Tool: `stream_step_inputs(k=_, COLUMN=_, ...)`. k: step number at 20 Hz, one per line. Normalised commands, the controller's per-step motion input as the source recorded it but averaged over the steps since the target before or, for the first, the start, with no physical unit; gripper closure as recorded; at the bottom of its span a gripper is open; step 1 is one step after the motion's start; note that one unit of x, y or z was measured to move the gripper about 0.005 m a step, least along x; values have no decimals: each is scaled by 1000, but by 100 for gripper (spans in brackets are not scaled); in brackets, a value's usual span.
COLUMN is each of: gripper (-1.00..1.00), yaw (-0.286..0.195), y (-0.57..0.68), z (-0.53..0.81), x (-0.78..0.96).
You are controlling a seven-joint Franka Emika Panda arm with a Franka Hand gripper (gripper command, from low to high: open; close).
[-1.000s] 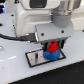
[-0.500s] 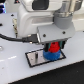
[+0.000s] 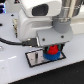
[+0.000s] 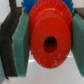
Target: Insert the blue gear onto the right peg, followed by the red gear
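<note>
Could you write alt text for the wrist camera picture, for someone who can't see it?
A red gear with a dark centre hole fills the view, held between two teal fingers. Blue gear teeth peek out behind it.

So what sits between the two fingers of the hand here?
The red gear, flanked on both sides by the fingers of the hand; the wrist view shows this. The blue gear peeks out behind it.

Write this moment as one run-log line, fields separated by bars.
gripper: shut on red gear | blue gear: on base plate, beneath red gear | red gear: not released
</note>
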Motion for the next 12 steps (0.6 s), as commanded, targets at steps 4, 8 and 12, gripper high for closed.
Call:
stream_step_inputs(k=4, gripper=100, yaw=0, y=38, z=73, x=169)
stream_step_inputs(k=8, gripper=100, yaw=0, y=14, z=14, x=201)
stream_step_inputs(k=12, gripper=-100, yaw=0, y=8, z=-34, x=145)
